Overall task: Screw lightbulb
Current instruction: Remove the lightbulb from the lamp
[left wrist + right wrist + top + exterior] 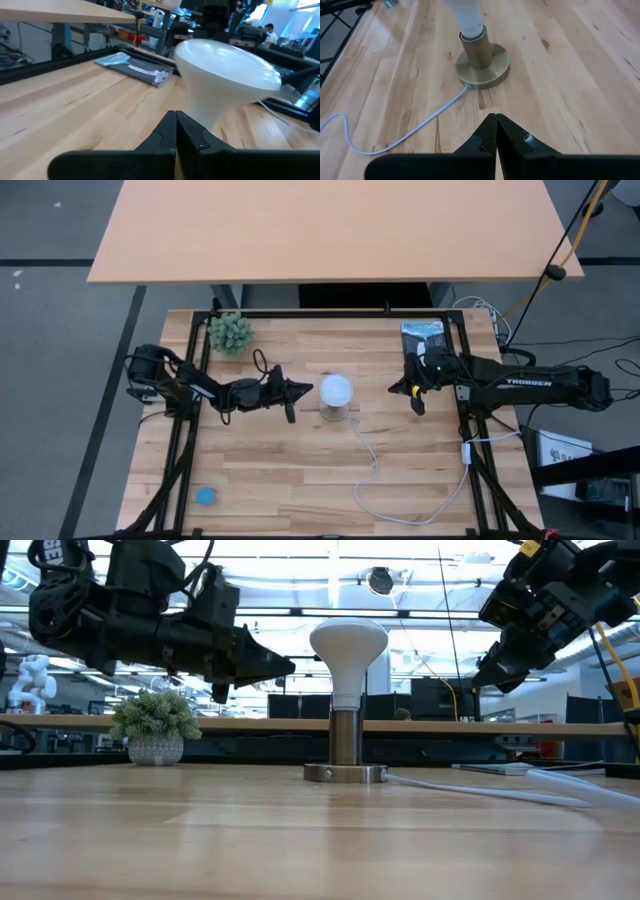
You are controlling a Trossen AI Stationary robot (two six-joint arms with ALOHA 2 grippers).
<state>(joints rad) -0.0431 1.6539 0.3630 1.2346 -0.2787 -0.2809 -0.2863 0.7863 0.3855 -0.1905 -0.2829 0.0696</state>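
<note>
The white lightbulb stands upright with its neck in the round metal socket, whose base rests on the wooden table at its middle. It also shows in the left wrist view and its neck in the right wrist view. My left gripper is shut and empty, raised just left of the bulb's dome, not touching it. My right gripper is shut and empty, raised to the right of the bulb. The socket's white cord runs toward the near right.
A small potted plant stands at the far left. A dark booklet lies at the far right. A blue round thing lies at the near left. The black frame rails border the table's sides.
</note>
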